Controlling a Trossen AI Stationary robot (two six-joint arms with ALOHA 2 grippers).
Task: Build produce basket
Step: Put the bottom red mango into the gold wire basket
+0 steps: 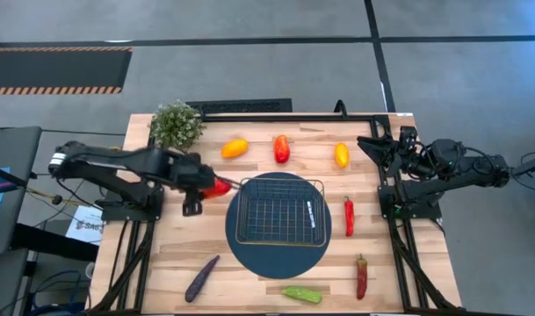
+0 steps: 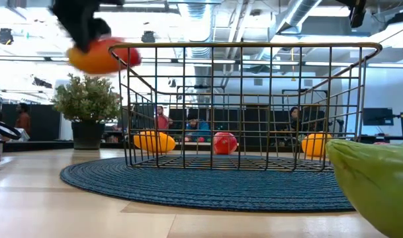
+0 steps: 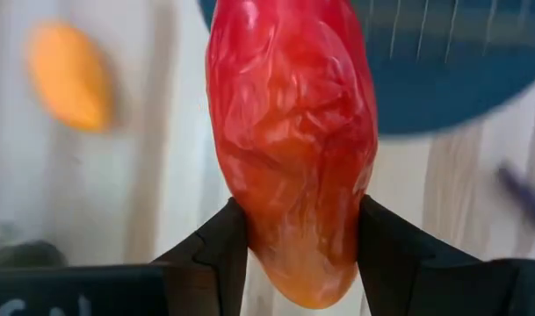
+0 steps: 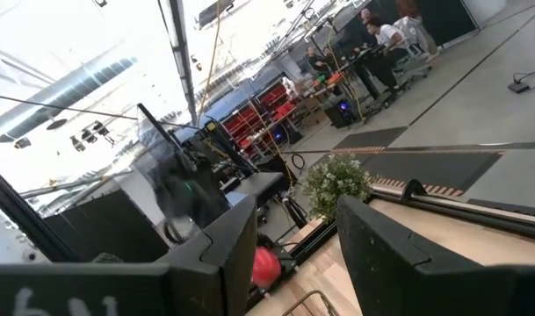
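Your left claw [image 3: 300, 237] is clamped on a glossy red-orange pepper [image 3: 292, 140], lifted off the wooden counter [image 1: 188, 254] just beside the left side of the shallow bronze-coloured wire-mesh basket [image 1: 279, 211]. Carry it higher than the basket's rim, centre it over the mesh floor, then let go low so it doesn't bounce out. The pepper's skin is smooth and slightly wrinkled, orange at its tip. The basket sits on a round dark-blue woven mat [image 1: 276, 256] and looks empty. Farther off, your right claw [image 4: 295, 254] waits raised at the counter's right edge, fingers apart, holding nothing.
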